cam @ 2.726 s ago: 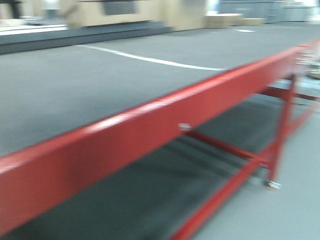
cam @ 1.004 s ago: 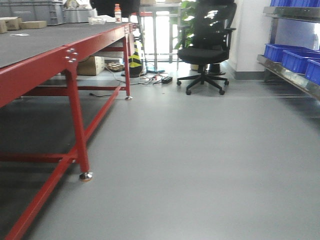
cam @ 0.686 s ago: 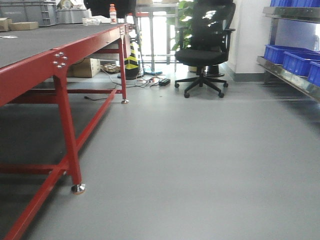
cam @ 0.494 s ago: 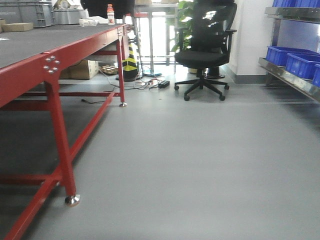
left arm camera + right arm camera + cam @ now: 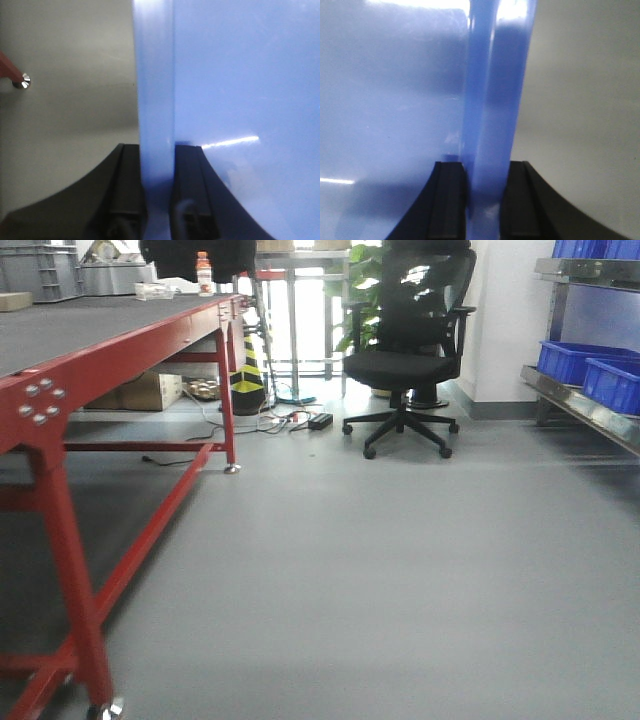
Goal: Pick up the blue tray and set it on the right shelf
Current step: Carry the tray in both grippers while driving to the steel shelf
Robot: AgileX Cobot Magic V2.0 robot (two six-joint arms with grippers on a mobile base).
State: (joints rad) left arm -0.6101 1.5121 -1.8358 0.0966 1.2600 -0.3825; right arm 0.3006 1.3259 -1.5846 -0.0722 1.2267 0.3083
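The blue tray (image 5: 240, 80) is held off the floor between both arms. My left gripper (image 5: 157, 165) is shut on its left rim, one black finger on each side of the rim. My right gripper (image 5: 485, 175) is shut on its right rim (image 5: 495, 90) the same way. The tray's glossy light-blue inside fills much of both wrist views. The tray and both grippers are out of the front view. The right shelf (image 5: 590, 410), stainless steel, shows at the right edge of the front view.
Dark blue bins (image 5: 590, 368) sit on the steel shelf. The red-framed table (image 5: 120, 350) runs along the left, with a leg (image 5: 70, 570) close by. A black office chair (image 5: 405, 365) stands ahead in the middle distance. Grey floor (image 5: 380, 570) lies between.
The front view has swung from the red table top to the open floor. The table leg has slid left and nearer; the chair and shelf have shifted slightly.
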